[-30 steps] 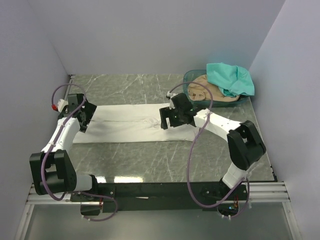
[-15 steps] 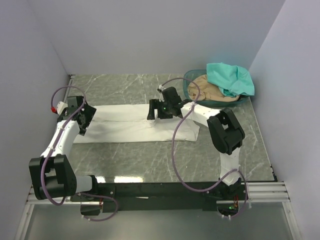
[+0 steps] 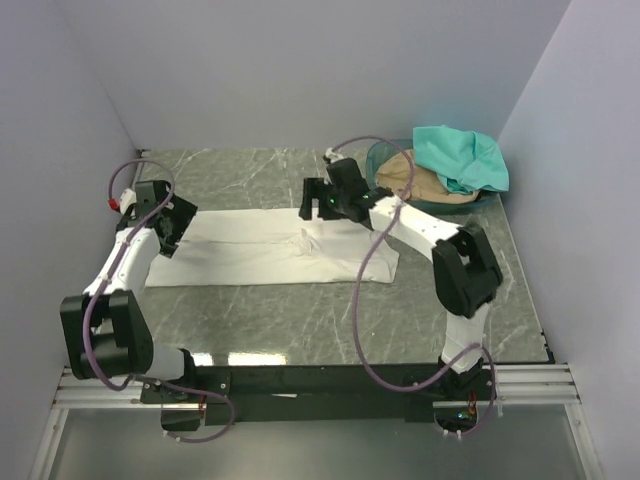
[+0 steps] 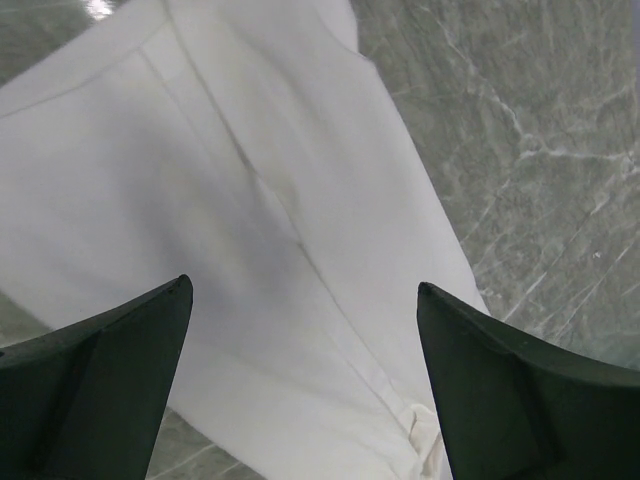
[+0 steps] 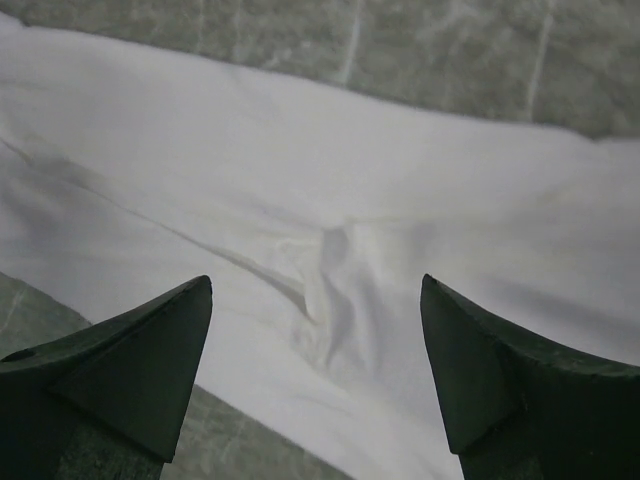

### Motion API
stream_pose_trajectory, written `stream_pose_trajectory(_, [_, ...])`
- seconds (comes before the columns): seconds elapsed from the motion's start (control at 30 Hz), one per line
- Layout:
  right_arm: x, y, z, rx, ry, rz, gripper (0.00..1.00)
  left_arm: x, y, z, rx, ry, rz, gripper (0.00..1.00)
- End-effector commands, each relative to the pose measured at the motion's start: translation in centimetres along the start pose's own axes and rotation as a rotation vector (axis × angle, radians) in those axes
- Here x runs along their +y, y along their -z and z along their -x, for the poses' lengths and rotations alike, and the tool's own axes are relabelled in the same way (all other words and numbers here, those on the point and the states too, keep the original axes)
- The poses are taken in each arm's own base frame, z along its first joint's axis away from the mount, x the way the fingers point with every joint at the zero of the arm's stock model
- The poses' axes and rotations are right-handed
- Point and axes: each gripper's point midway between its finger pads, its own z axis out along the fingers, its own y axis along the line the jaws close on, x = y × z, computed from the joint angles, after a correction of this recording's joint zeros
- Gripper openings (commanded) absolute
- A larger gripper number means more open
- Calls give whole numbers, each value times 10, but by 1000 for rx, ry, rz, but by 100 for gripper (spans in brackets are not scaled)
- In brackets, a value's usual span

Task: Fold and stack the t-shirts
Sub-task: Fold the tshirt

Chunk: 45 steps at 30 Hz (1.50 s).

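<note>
The white t-shirt (image 3: 270, 250) lies flat on the surface (image 3: 300, 320) as a long folded band running left to right across the middle of the work area. The left arm (image 3: 125, 265) rises from its base at the near left corner and reaches forward, placing the left gripper (image 3: 172, 235) over the left end of the band. In the left wrist view, the left gripper (image 4: 303, 290) is spread wide above the cloth (image 4: 200, 200), holding nothing. The right arm (image 3: 430, 230) is bent at the elbow near the right edge of the surface, with its forearm angled back and to the left. This sets the right gripper (image 3: 312, 205) over the far edge of the band, near its middle. In the right wrist view, the right gripper (image 5: 315, 285) is likewise spread, with no cloth between its fingers; a small pucker in the white t-shirt (image 5: 450, 200) lies directly below the gap. At the far right corner, the basket (image 3: 377, 165) holds the tan t-shirt (image 3: 420, 180), with the teal t-shirt (image 3: 460, 155) draped over its far rim.
</note>
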Motion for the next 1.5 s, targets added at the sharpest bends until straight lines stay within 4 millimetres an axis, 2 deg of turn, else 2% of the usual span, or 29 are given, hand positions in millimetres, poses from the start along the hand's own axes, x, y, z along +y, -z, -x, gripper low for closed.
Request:
stream_pose_trajectory(0.0, [-19, 44, -8, -19, -47, -107, 91, -48, -8, -1, 46, -62, -157, 99])
stream_pose_trajectory(0.03, [-32, 45, -36, 40, -81, -141, 91, -56, -19, -8, 81, -95, -162, 99])
stream_pose_trajectory(0.07, [-38, 47, -48, 63, -99, -157, 91, -59, -25, -10, 93, -102, -157, 99])
stream_pose_trajectory(0.1, [-49, 50, -71, 108, -115, -184, 91, -58, -33, -15, 115, -109, -135, 100])
stream_pose_trajectory(0.2, [-64, 50, -101, 159, -156, -212, 91, -59, -59, -31, 179, -146, -121, 99])
stream_pose_trajectory(0.23, [-67, 48, -102, 160, -165, -216, 91, -53, -70, -41, 212, -152, -102, 99])
stream_pose_trajectory(0.33, [-71, 36, -103, 186, -182, -209, 91, -32, -84, -58, 257, -160, -46, 100])
stream_pose_trajectory(0.47, [-67, 12, -96, 208, -172, -172, 91, 0, -87, -75, 282, -157, 27, 99])
stream_pose_trajectory(0.5, [-64, -2, -89, 215, -169, -166, 91, 6, -86, -79, 287, -148, 36, 99])
stream_pose_trajectory(0.53, [-65, -8, -89, 233, -168, -167, 91, 19, -83, -87, 299, -151, 50, 99])
stream_pose_trajectory(0.57, [-63, -15, -86, 243, -168, -148, 91, 21, -80, -92, 303, -150, 42, 99])
stream_pose_trajectory(0.6, [-60, -31, -79, 245, -169, -136, 91, 33, -78, -102, 320, -151, 67, 99])
stream_pose_trajectory(0.67, [-63, -44, -70, 252, -174, -132, 91, 36, -66, -106, 303, -155, 76, 100])
stream_pose_trajectory(0.7, [-61, -61, -58, 246, -180, -109, 91, 39, -62, -110, 300, -160, 79, 99])
stream_pose_trajectory(0.77, [-63, -73, -51, 275, -196, -99, 91, 43, -51, -119, 305, -156, 69, 99])
stream_pose_trajectory(0.8, [-62, -87, -35, 255, -191, -81, 92, 40, -44, -129, 316, -172, 54, 99])
stream_pose_trajectory(0.87, [-58, -94, -32, 289, -182, -60, 92, 43, -28, -153, 353, -187, 29, 99])
stream_pose_trajectory(0.9, [-52, -104, -20, 268, -172, -31, 92, 53, -23, -164, 375, -194, 47, 100])
stream_pose_trajectory(0.97, [-43, -111, -10, 264, -158, 24, 92, 51, -9, -182, 412, -193, 23, 99])
stream_pose_trajectory(1.0, [-42, -120, 1, 234, -151, 44, 92, 57, -5, -190, 423, -194, 24, 99])
stream_pose_trajectory(1.03, [-38, -126, 10, 204, -139, 82, 92, 51, 2, -198, 443, -176, -7, 99])
stream_pose_trajectory(1.1, [-43, -134, 19, 165, -171, 78, 93, 55, 19, -226, 506, -193, -27, 99])
stream_pose_trajectory(1.13, [-49, -136, 32, 123, -228, 84, 94, 49, 24, -238, 534, -175, -54, 99])
stream_pose_trajectory(1.2, [-48, -135, 38, 116, -276, 146, 94, 52, 42, -269, 622, -212, -70, 100])
stream_pose_trajectory(1.23, [-47, -136, 44, 100, -292, 161, 94, 45, 49, -279, 647, -203, -100, 99])
stream_pose_trajectory(1.27, [-45, -136, 46, 99, -282, 170, 94, 44, 65, -299, 705, -245, -131, 99])
stream_pose_trajectory(1.37, [-37, -139, 55, 79, -239, 187, 96, 39, 89, -331, 756, -321, -169, 99])
stream_pose_trajectory(1.43, [-36, -143, 60, 50, -233, 195, 97, 36, 90, -339, 726, -334, -145, 99])
stream_pose_trajectory(1.47, [-39, -144, 62, 37, -232, 194, 97, 36, 99, -351, 749, -359, -160, 99])
